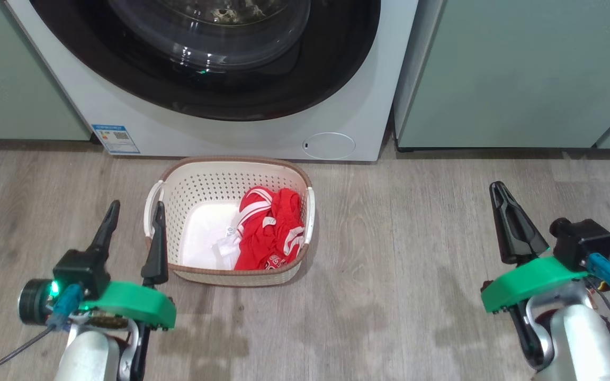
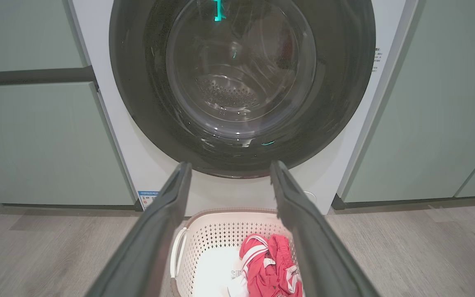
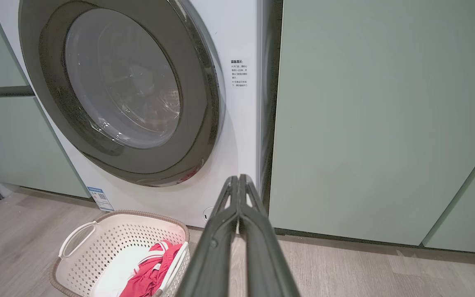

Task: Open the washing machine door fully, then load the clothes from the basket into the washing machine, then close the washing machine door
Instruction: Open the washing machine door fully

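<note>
Left pincer (image 1: 137,206): mine, at the lower left of the head view, both fingers spread wide with nothing between them.
Right pincer (image 1: 497,188): mine, at the lower right, fingers pressed together into one point, pinching nothing, over bare wood floor (image 1: 400,238).
Basket (image 1: 215,182): on the floor just ahead of my left pincer and slightly to its right. My left pincer's inner finger crossed the basket's left rim in the head view; I could not tell whether they touched. The basket was well apart from my right pincer, off to that pincer's left.
Clothes (image 1: 270,230): red with white stripes, bunched in the right half of the basket, with a white cloth piece (image 1: 225,246) against their left side. Neither pincer touched them.
Washing machine (image 1: 231,137): directly behind the basket, nearly against its far rim; blue sticker (image 1: 116,138) at the lower left, round filter cover (image 1: 329,145) at the lower right.
Washing machine door (image 1: 231,100): shut flush to the front, above and beyond the basket, and mostly above the tips of my spread left fingers in the left wrist view. My right pincer pointed past its right edge.
Cabinets (image 1: 495,79): pale green, on both sides of the machine.
</note>
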